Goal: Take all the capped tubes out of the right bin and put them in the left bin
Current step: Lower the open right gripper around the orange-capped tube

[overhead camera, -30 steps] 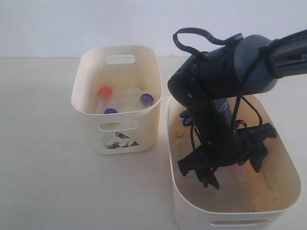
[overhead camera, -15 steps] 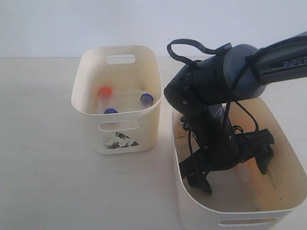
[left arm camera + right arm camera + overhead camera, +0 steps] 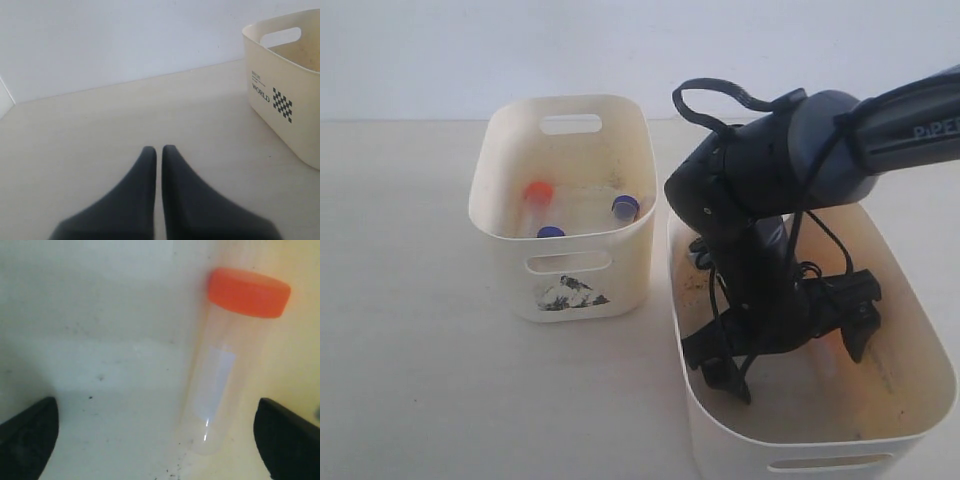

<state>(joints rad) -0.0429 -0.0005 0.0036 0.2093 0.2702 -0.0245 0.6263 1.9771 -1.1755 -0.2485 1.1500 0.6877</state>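
Right gripper [image 3: 795, 362]: hung low inside the right bin [image 3: 800, 440], jaws spread wide, clamped on nothing. Straddled one orange-capped tube [image 3: 215, 375] lying flat on the bin floor, nearer one finger, touching neither. Left gripper [image 3: 156, 150]: jaws pressed together over the table [image 3: 75, 130], empty. Left bin [image 3: 630, 260]: held three capped tubes, one with orange cap [image 3: 538, 190], two with blue caps [image 3: 626, 207].

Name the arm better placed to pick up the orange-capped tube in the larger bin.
Right. The right gripper sits down inside the right bin, jaws wide open either side of the orange-capped tube lying on its floor. The left gripper is shut, over the table, outside that bin.
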